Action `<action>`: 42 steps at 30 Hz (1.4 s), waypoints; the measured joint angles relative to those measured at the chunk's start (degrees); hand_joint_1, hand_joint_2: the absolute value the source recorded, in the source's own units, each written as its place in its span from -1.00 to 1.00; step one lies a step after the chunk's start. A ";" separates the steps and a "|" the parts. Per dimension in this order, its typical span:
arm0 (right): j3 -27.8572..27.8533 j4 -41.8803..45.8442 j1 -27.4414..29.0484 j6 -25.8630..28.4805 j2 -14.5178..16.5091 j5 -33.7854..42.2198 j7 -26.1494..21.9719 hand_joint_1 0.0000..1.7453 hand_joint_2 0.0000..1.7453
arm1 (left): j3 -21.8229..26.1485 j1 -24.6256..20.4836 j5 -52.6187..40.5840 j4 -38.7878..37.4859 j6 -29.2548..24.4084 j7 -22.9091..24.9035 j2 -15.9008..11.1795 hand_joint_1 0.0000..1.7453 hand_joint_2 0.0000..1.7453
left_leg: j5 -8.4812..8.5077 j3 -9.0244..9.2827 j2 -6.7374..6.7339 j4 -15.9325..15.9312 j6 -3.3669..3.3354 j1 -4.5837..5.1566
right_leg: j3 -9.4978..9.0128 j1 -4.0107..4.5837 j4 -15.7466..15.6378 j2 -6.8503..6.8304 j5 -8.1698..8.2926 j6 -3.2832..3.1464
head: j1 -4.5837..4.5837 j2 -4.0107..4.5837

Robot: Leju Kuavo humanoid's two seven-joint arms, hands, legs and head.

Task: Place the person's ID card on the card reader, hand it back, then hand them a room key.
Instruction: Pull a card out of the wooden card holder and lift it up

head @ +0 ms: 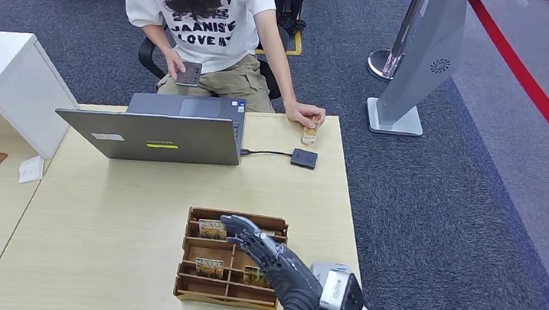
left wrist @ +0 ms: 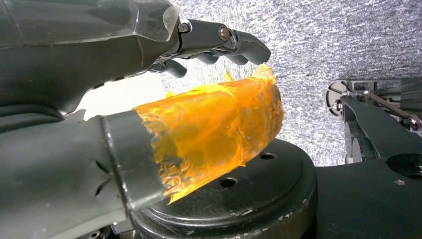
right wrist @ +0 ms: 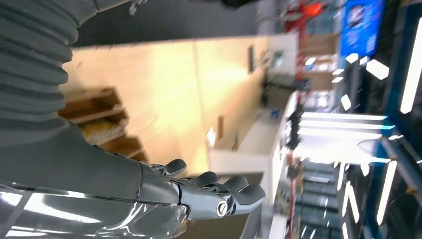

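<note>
The right hand (head: 265, 250) hangs released, fingers spread, over the wooden key tray (head: 188, 291) at the surface's near edge, presumably to pick a room key. The ID card (head: 310, 135) lies under the person's hand (head: 306, 114) at the far edge. The left hand (left wrist: 149, 59) holds nothing.

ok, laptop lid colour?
Grey, with a small yellow strip near its middle; the laptop shows best in the head view.

laptop (head: 162, 132) behind tray (head: 226, 292) | card reader (head: 303, 158) right of laptop
</note>
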State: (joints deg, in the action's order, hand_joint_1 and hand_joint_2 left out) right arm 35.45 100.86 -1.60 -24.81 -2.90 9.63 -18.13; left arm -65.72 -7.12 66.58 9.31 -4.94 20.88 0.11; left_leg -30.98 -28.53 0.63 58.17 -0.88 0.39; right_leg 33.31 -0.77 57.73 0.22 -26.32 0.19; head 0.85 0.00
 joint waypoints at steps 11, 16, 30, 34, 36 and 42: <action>1.82 0.26 -0.62 9.64 -1.08 -14.27 -0.23 -0.09 1.00 | 0.00 0.01 0.90 0.00 -0.01 -0.07 0.00 -1.00 -1.00 | 0.00 0.00 0.00 0.00 0.00 0.00 | 0.00 0.00 0.00 0.00 0.00 0.00 | -0.01 0.00; 4.38 0.26 -2.18 17.22 -2.01 -22.17 0.92 1.00 1.00 | -0.03 0.01 1.38 0.00 -0.04 -0.07 0.00 -1.00 -1.00 | 0.00 0.00 0.00 0.00 0.00 0.00 | 0.00 0.00 0.00 0.00 0.00 0.00 | 0.00 0.00; 9.07 -0.08 -4.81 32.16 -4.38 -41.41 6.65 1.00 1.00 | -0.59 0.00 2.28 0.00 -0.09 -0.07 0.02 -1.00 -1.00 | 0.00 0.00 0.00 0.00 0.00 0.00 | 0.00 0.00 0.00 0.00 0.00 0.00 | 0.01 0.00; 10.28 -0.43 -5.45 34.52 -5.02 -43.84 7.86 0.97 1.00 | -1.27 0.01 2.50 0.00 -0.09 -0.07 0.02 -1.00 -1.00 | 0.00 0.00 0.00 0.00 0.00 0.00 | 0.00 0.00 0.00 0.00 0.00 0.00 | 0.01 0.00; 10.69 -0.54 -5.63 35.10 -5.31 -44.67 8.23 0.92 1.00 | -1.43 0.01 2.64 0.00 -0.09 -0.07 0.02 -1.00 -1.00 | 0.00 0.00 0.00 0.00 0.00 0.00 | 0.00 0.00 0.00 0.00 0.00 0.00 | 0.00 0.00; 11.49 -1.11 -6.20 36.77 -5.95 -47.58 9.30 0.90 1.00 | -1.75 0.00 2.99 0.00 -0.09 -0.07 0.02 -1.00 -1.00 | 0.00 0.00 0.00 0.00 0.00 0.00 | 0.00 0.00 0.00 0.00 0.00 0.00 | 0.00 0.00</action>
State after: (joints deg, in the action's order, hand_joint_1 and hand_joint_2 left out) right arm 46.93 99.74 -7.80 11.96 -8.85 -37.95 -8.83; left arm -67.47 -7.11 69.57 9.31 -5.03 20.81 0.13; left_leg -30.98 -28.54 0.63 58.17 -0.88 0.39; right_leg 33.31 -0.77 57.73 0.21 -26.31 0.19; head 0.85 0.00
